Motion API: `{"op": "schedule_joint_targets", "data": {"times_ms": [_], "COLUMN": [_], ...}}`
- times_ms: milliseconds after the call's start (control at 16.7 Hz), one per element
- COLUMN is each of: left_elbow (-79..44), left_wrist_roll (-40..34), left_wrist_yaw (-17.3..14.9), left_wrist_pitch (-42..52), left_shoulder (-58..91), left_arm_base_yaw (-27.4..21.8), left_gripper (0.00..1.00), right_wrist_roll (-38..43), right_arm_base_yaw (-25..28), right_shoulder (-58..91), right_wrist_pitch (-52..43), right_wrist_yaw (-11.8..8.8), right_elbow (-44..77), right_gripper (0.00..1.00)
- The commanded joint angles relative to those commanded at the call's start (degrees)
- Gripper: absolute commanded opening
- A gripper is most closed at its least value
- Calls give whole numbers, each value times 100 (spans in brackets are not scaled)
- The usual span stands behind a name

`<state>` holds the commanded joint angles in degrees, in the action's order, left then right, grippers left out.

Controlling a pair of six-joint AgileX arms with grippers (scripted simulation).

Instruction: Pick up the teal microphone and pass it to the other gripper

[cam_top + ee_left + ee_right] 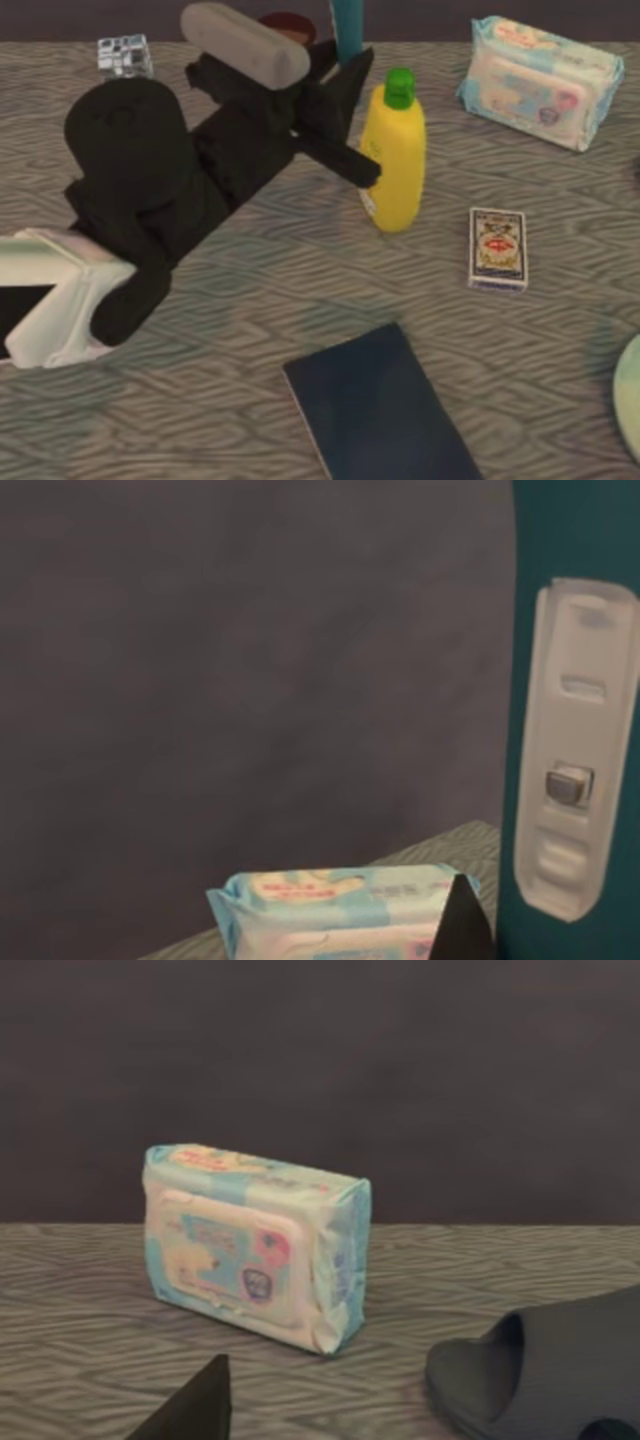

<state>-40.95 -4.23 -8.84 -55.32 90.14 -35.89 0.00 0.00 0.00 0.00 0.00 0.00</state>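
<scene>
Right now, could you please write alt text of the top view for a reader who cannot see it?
The left arm's hand reaches to the table's far edge around the teal microphone, beside a yellow bottle. A wipes pack, card box and dark blue book lie to the right.

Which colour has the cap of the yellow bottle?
Green; the cap of the yellow bottle shows best in the top view.

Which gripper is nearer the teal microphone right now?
Left. The left gripper is right at the teal microphone at the table's far edge. The right gripper is outside the top view, facing the wipes pack.
</scene>
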Motion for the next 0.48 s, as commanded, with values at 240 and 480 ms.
{"op": "schedule_joint_targets", "data": {"times_ms": [240,480], "left_elbow": [-12,0], "left_wrist_roll": [5,0], "left_wrist_yaw": [-10,0], "left_wrist_pitch": [8,0], "left_shoulder": [15,0], "left_arm_base_yaw": [12,0], "left_gripper": [0,0], "right_wrist_roll": [0,0], "right_arm_base_yaw": [0,0], "right_shoulder": [0,0], "right_wrist_pitch": [0,0], "right_wrist_yaw": [0,0], "right_elbow": [0,0], "right_gripper": [100,100]}}
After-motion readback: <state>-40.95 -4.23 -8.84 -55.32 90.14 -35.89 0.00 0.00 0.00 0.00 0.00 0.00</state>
